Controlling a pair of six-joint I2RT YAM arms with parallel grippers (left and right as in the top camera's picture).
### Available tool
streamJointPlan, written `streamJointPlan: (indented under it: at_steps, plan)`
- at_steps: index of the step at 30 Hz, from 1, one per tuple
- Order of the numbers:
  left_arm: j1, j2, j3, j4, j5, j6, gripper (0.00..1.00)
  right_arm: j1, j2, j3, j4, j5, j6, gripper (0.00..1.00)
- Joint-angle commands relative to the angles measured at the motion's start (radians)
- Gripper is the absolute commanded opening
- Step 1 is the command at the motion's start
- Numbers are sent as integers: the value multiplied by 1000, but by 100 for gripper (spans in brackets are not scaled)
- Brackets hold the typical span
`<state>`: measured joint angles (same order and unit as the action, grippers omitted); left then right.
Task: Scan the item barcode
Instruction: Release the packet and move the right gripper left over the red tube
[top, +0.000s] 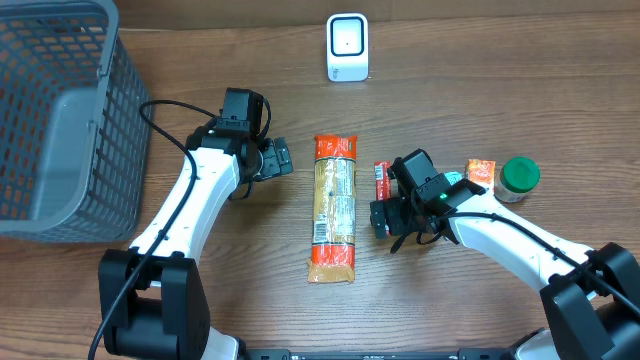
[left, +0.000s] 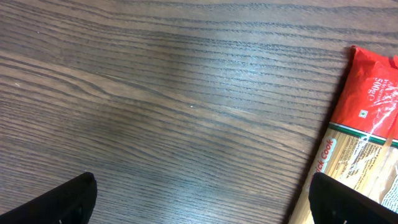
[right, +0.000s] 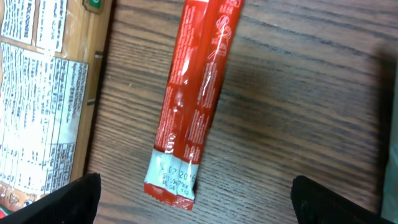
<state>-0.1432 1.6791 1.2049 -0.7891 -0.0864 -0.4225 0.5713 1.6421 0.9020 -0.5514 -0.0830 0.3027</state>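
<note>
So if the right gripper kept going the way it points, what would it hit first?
Probably the red sachet strip, lying on the table right under the open right gripper. Depth is unclear, so it might land on bare table just past the strip's end.

Overhead: basket (top: 120, 110) cut off at 9 o'clock | Left wrist: pasta packet (left: 367, 143) cropped at 3 o'clock | Right wrist: red sachet (right: 193, 106) cropped at 12 o'clock, fine print blurred

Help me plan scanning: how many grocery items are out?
5: pasta packet centre, red sachet beside it, teal packet partly under the right arm, orange packet and green-lidded jar far right; right arm may hide more.
</note>
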Motion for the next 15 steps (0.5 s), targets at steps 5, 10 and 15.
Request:
streamJointPlan:
  at_steps: [5,10,15]
  plan:
    - [-1,-12,9,1,2,-4,100,6,19,-6,13,30,8,99]
    - [-1,-12,9,1,2,-4,100,6,57,-6,35,29,9,95]
    - [-1,-12,9,1,2,-4,100,6,96,-6,36,32,8,86]
